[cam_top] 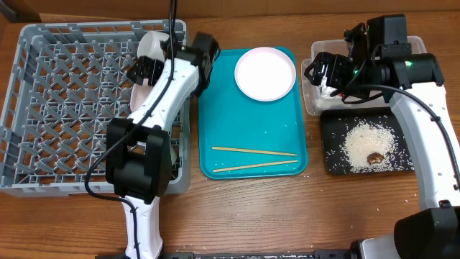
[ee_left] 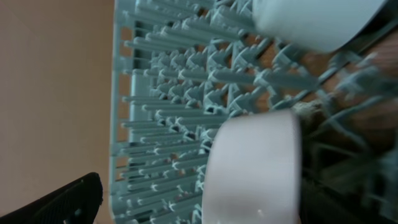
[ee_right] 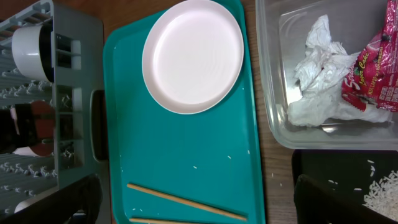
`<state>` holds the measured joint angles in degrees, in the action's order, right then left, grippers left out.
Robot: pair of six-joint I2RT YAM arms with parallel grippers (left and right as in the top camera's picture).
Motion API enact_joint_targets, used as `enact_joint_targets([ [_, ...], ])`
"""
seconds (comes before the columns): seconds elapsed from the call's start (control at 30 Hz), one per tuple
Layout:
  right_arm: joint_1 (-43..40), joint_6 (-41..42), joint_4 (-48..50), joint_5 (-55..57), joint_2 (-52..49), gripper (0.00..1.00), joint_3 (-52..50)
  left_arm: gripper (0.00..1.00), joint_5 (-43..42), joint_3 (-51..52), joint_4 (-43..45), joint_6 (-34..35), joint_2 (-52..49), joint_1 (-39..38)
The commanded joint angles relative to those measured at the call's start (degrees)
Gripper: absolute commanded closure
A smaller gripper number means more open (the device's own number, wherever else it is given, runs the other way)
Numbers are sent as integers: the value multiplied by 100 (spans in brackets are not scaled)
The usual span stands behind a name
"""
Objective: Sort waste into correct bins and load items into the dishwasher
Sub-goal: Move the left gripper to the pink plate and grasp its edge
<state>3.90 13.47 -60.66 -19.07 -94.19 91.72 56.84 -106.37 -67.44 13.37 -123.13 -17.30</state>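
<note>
My left gripper hangs open over the right side of the grey dishwasher rack. In the left wrist view a pinkish-white bowl rests on the rack lattice between the jaws, apart from the one dark finger that shows. A white cup stands in the rack beside it. The pinkish-white plate lies on the teal tray. My right gripper is open and empty above the clear tub, which holds the napkin and red wrapper. Rice and a brown scrap lie in the black tray.
Two wooden chopsticks lie across the near half of the teal tray, with a few rice grains around them. A second pale vessel shows at the top of the left wrist view. Bare wooden table runs along the front.
</note>
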Motion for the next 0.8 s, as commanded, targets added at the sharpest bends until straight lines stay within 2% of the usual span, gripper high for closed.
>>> enact_joint_targets([
  [0.0,15,0,31,15,33,0,55,0,-994,-839,-293,92,146,-37],
  [0.1,15,0,31,15,33,0,55,0,-1847,-1504,-417,72,146,-37],
  [0.27,15,0,31,15,33,0,55,0,-4671,-2118,20,-155,144,-37],
  [0.33,15,-2,31,15,33,0,55,13,-5855,-2041,503,-144,122,-42],
  [0.4,15,0,31,15,33,0,55,23,-6502,-1832,1012,122,79,-72],
  [0.5,15,0,31,15,33,0,55,22,-6404,-1504,1530,741,-94,-192],
  [0.67,15,-2,31,15,33,0,55,22,-5742,-1327,1888,1657,-680,-450],
  [0.77,15,0,31,15,33,0,55,33,-5731,-1327,2063,2199,-1141,-592],
])
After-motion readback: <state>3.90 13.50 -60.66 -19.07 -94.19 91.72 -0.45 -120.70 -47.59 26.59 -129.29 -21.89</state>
